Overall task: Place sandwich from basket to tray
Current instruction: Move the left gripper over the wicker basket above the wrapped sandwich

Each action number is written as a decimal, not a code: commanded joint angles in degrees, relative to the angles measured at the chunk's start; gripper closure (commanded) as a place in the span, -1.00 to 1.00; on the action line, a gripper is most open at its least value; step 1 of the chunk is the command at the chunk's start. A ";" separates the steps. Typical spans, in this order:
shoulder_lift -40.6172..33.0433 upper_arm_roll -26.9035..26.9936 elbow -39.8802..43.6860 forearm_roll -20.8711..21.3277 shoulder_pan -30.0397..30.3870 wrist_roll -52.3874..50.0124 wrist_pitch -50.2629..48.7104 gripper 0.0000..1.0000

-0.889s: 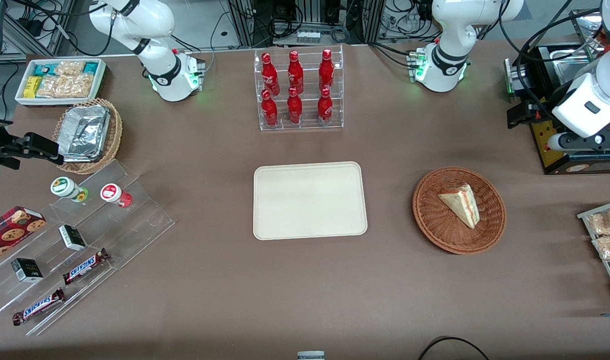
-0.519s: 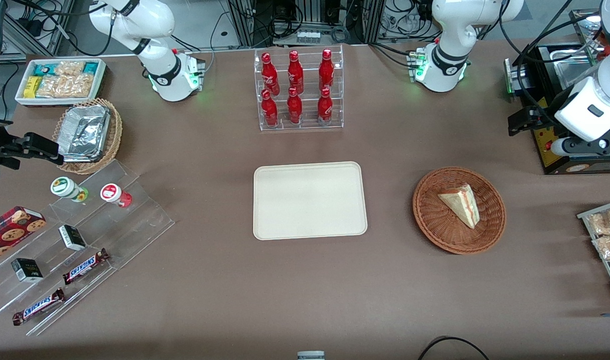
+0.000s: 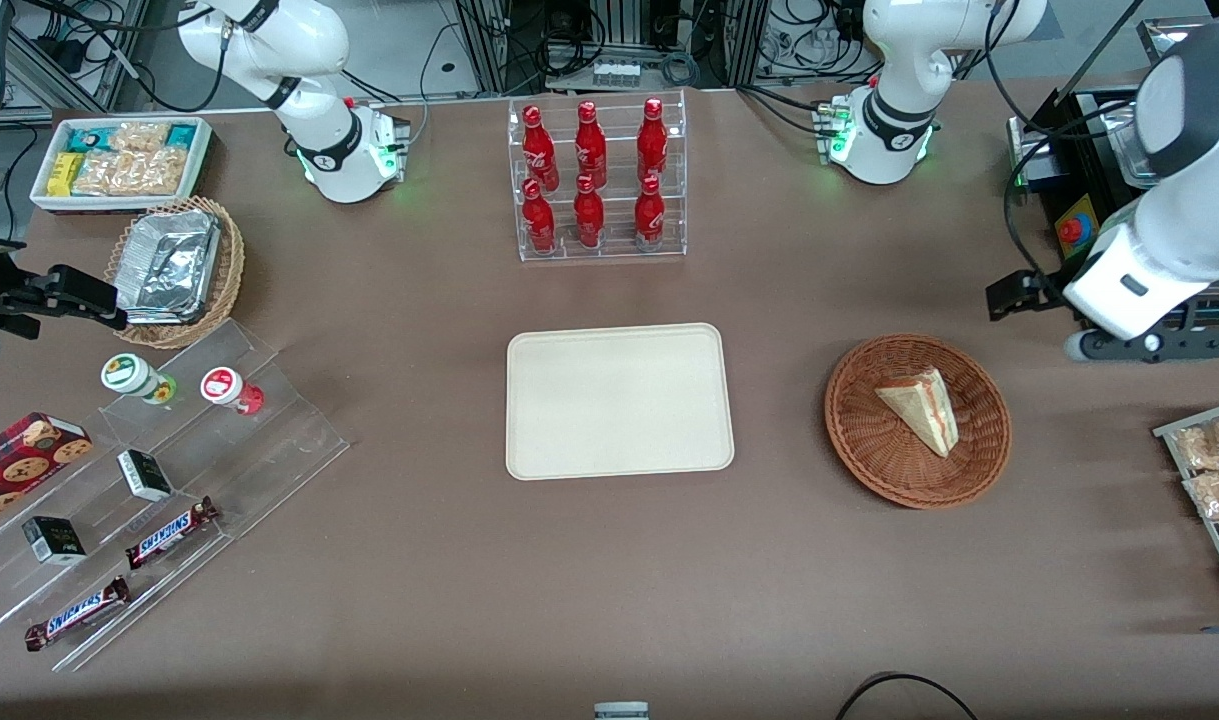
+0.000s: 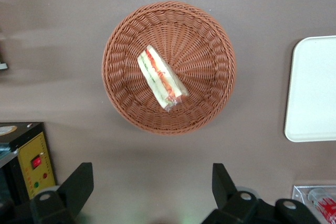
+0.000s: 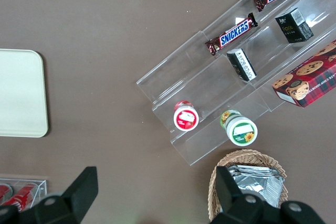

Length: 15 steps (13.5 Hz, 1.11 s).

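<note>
Swinging in from the working arm's end of the table, the left arm had carried its gripper closer to the basket than it was half a second before, though it was not yet over the rim. In the wrist view the two dark fingers stood wide apart with nothing between them, bare table showing in the gap.

And the sandwich sat right where it started, lying on its side in the middle of the basket, its red and green filling edge showing in the wrist view. It lay well clear of the gripper, no contact at all; the basket's near rim sat between the fingertips and the wedge.

Beside the basket, toward the parked arm's end, the tray lay flat with nothing on it. Everything else on the table held its place.
</note>
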 commanded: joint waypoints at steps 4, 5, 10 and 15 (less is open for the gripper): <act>-1.70 0.12 -14.31 0.41 -0.23 -6.42 14.57 -1.00; -1.09 0.12 -15.98 0.24 -0.23 -8.61 17.29 -1.00; 3.39 0.04 -20.39 0.23 -0.49 -16.43 27.94 -1.00; 6.30 0.04 -23.62 0.23 -0.75 -32.77 35.75 -1.00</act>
